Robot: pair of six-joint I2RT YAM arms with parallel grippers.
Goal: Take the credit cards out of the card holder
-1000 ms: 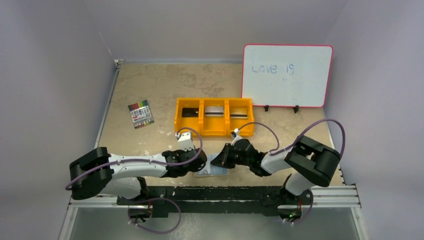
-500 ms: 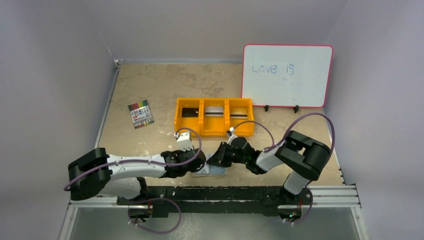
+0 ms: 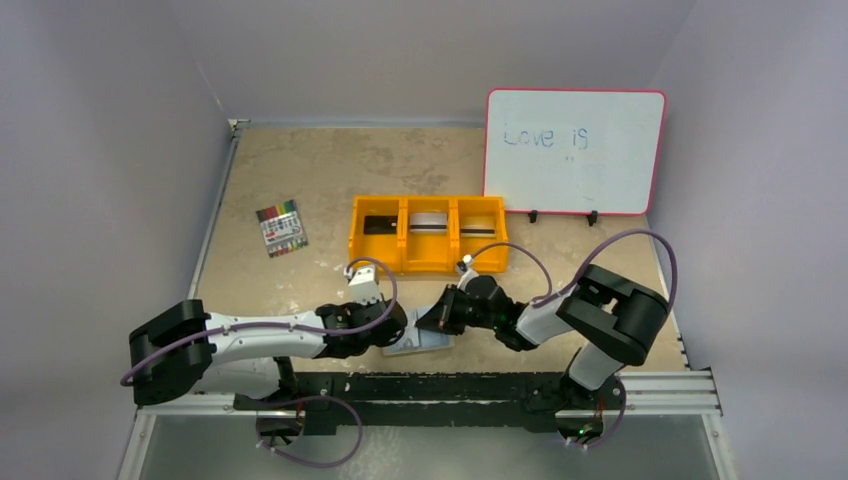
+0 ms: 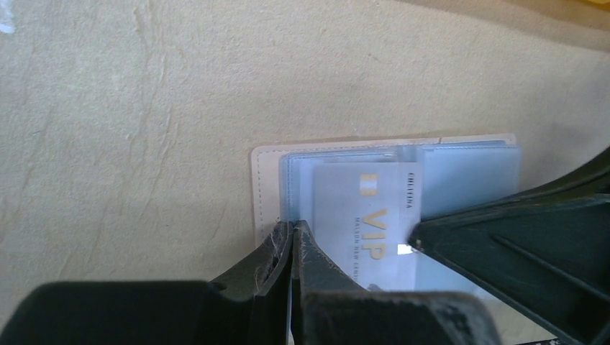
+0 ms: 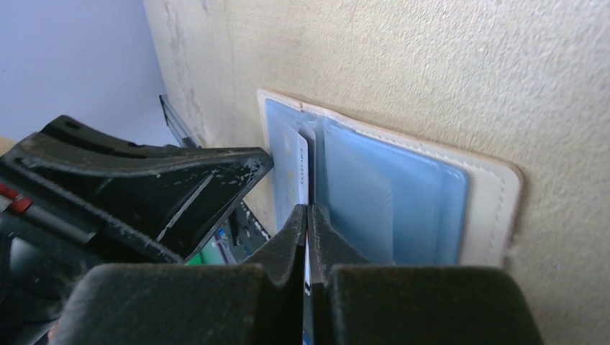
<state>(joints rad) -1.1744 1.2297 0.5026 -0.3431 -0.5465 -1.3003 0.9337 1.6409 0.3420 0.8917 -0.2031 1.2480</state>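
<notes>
Flat, open by the near edge of the table [image 3: 300,290]: card holder [image 3: 424,344], VIP card [image 4: 360,223] on its blue panel. Both pressed together: left gripper [image 4: 291,233] at the holder's rim, right gripper [image 5: 307,215] at the card's side edge, grip unclear. Beyond, bare strip, orange tray [image 3: 428,263]; marker pack [image 3: 281,228] off left.

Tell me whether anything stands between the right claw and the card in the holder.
Nothing visible does. The right claw is shut on the edge of the card in the open card holder; the left claw sits beside it, not between.
</notes>
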